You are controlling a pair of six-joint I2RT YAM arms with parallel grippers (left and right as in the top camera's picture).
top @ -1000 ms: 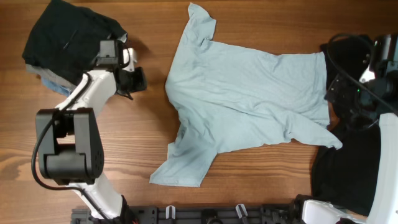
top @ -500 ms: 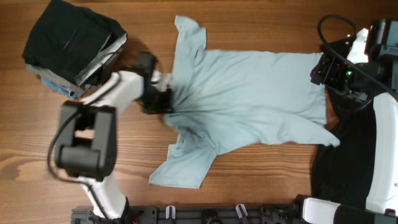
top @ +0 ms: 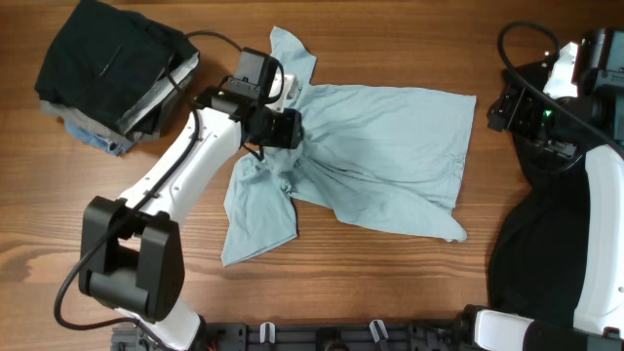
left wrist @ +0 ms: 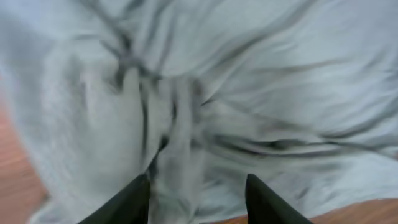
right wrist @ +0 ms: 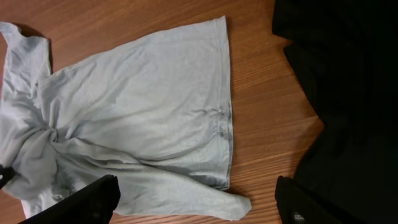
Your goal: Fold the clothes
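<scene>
The pale sky-blue T-shirt (top: 390, 146) lies crumpled on the wooden table, bunched toward its left side, with one sleeve hanging down at the lower left. My left gripper (top: 288, 129) hovers above the bunch near the collar, and the folds run out from it. In the left wrist view my fingers (left wrist: 196, 193) are above a ridge of the blue cloth (left wrist: 280, 81). My right gripper (top: 499, 109) is open and empty, just right of the shirt's hem. Its wrist view shows the shirt (right wrist: 143, 106) between wide-apart fingers (right wrist: 193, 202). A large black garment (top: 546, 244) lies at the right, also in the right wrist view (right wrist: 336, 81).
A stack of folded dark clothes (top: 107, 58), with grey and blue layers showing beneath, sits at the back left. A black cable (top: 219, 39) runs near the left arm. A black rail (top: 322, 336) lines the table's front edge.
My left gripper moved right from beside the dark stack to above the shirt. The shirt went from spread flat to bunched, and its right hem and lower sleeve drew in leftward. The right arm moved a little back and left, and turned.
</scene>
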